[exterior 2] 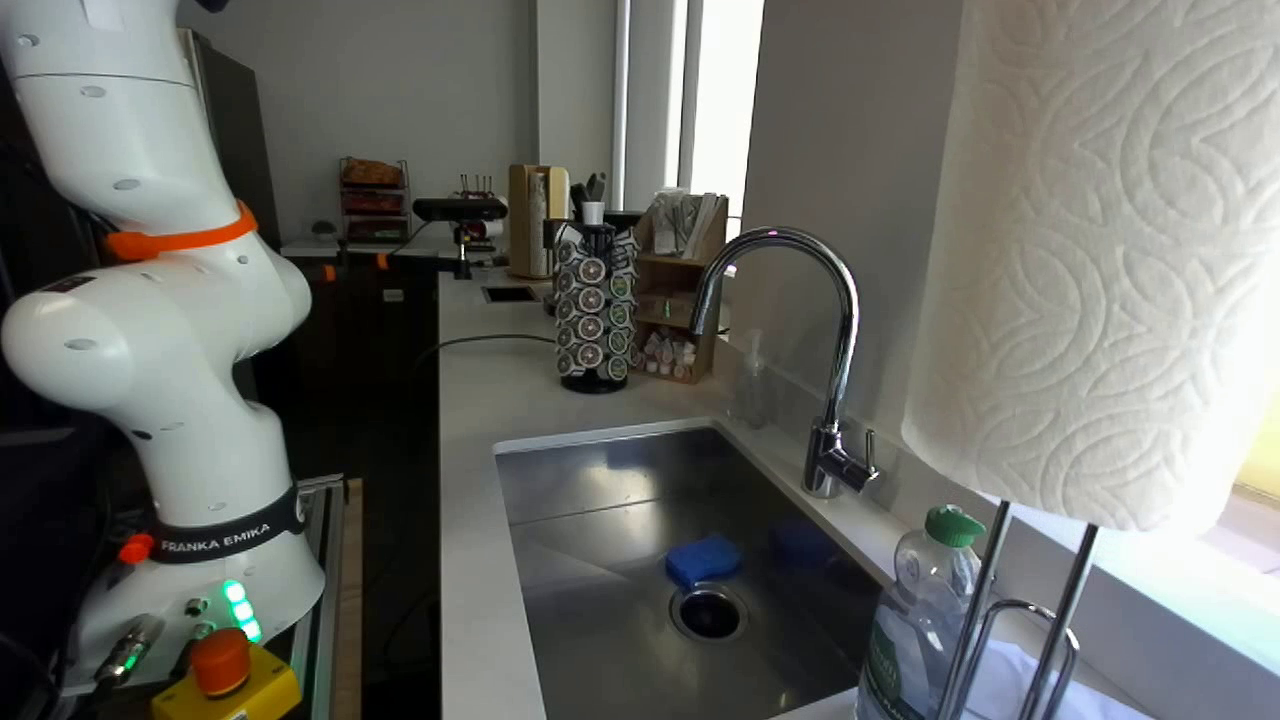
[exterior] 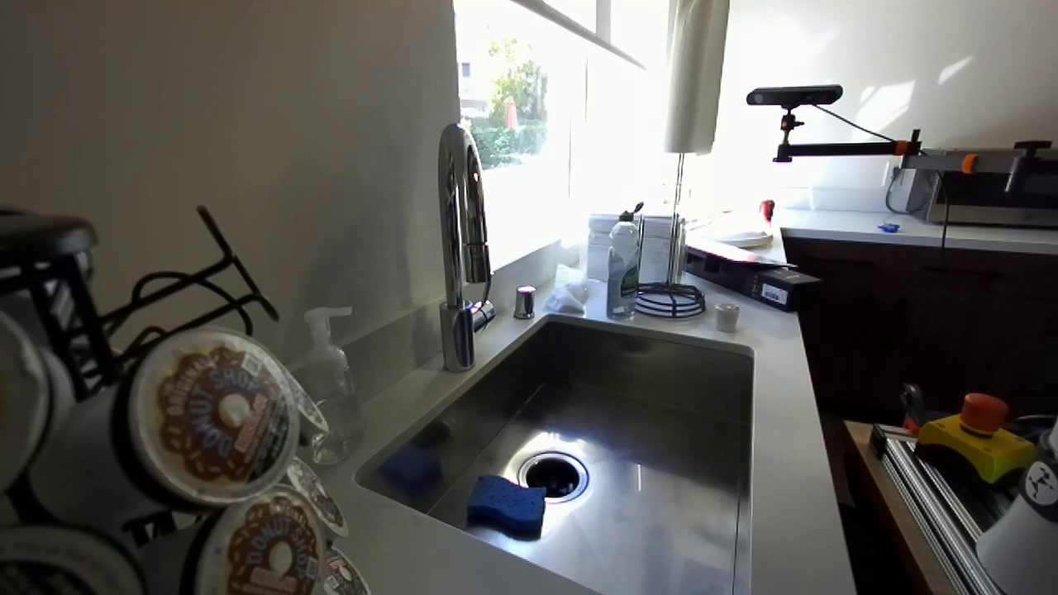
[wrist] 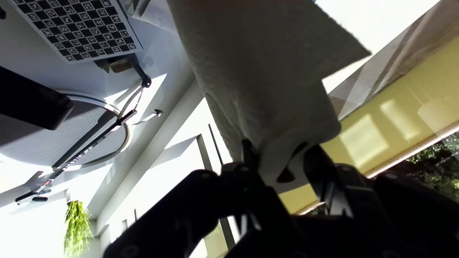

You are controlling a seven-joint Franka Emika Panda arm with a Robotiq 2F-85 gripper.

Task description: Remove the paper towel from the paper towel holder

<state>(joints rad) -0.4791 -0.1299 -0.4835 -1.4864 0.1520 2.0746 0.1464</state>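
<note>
The paper towel [exterior: 698, 74] is a tall white roll held high above the counter. It also fills the right of an exterior view [exterior 2: 1090, 260]. The metal rod of the paper towel holder [exterior: 679, 186] shows below the roll's lower end, with its round wire base [exterior: 671, 301] on the counter behind the sink. The rod's two bars also show under the roll in an exterior view [exterior 2: 1072, 610]; their upper part is hidden. In the wrist view my gripper [wrist: 281, 159] is closed on the end of the paper towel [wrist: 265, 79], which is creased between the fingers. Neither exterior view shows the gripper.
A dish soap bottle [exterior: 624, 264] stands right beside the holder base. A small cup [exterior: 726, 317] and a black box [exterior: 756, 277] are near it. The steel faucet [exterior 2: 830, 330] rises beside the sink [exterior 2: 560, 570], which holds a blue sponge [exterior 2: 703, 560]. A window is behind.
</note>
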